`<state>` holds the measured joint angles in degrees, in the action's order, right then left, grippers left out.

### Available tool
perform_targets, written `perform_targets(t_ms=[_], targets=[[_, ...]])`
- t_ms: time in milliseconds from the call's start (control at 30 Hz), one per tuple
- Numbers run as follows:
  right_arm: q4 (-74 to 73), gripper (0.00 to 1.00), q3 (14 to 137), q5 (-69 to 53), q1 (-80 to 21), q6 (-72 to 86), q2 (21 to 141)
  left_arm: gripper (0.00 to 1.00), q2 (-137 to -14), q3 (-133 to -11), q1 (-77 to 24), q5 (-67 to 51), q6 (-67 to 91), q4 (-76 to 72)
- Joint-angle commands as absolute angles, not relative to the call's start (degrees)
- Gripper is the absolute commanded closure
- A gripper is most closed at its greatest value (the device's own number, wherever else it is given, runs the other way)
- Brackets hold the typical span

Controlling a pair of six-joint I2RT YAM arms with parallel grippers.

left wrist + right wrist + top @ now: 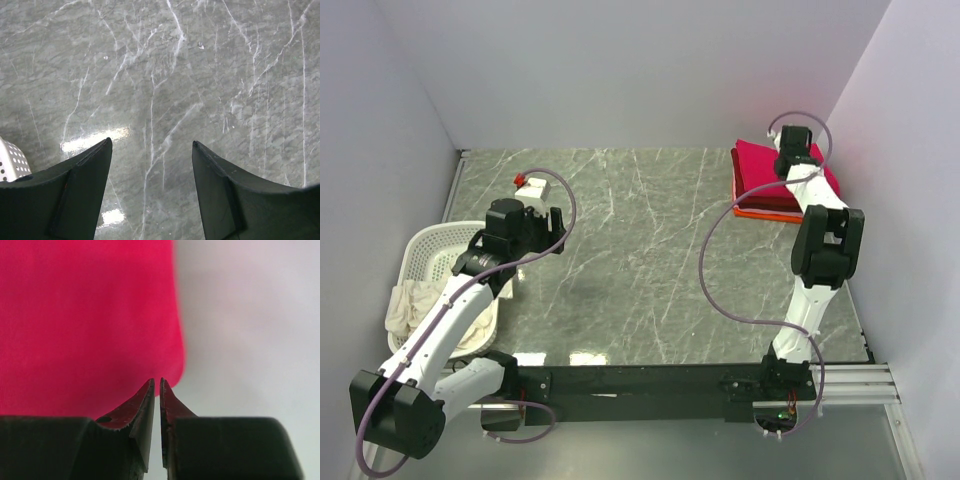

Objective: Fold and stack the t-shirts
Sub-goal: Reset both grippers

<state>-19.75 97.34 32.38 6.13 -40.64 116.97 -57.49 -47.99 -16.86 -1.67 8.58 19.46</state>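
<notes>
A folded crimson-red t-shirt (760, 165) lies on top of a stack at the table's back right, with a dark maroon layer and an orange t-shirt (756, 213) showing under its front edge. My right gripper (788, 136) hovers over the stack's far right part. In the right wrist view its fingers (156, 381) are shut to a thin slit with nothing between them, at the edge of the crimson cloth (90, 320). A cream-white t-shirt (412, 303) hangs out of the basket at the left. My left gripper (556, 224) is open and empty over bare marble (151, 145).
The white slotted laundry basket (428, 246) stands at the table's left edge beside my left arm; its corner shows in the left wrist view (11, 161). Grey walls close the back and both sides. A black rail runs along the near edge.
</notes>
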Motion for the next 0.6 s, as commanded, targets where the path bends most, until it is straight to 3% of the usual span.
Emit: perform_targets(t_ms=[0,200,567], targets=[[-15.6,0.85,92.4,34.1,4.9,-43.9,117.5,0.30,-57.5,-48.6,-16.9,-2.6,7.5,17.8],[-9.8,0.84,85.1,35.7,3.6,-44.7,119.8,0.29,-57.8,-48.6,-16.9,-2.4,7.5,17.8],[-12.6,0.83,91.0,35.9,3.4,-43.9,112.2,0.30,-57.9,-48.6,-16.9,-2.5,7.6,17.9]])
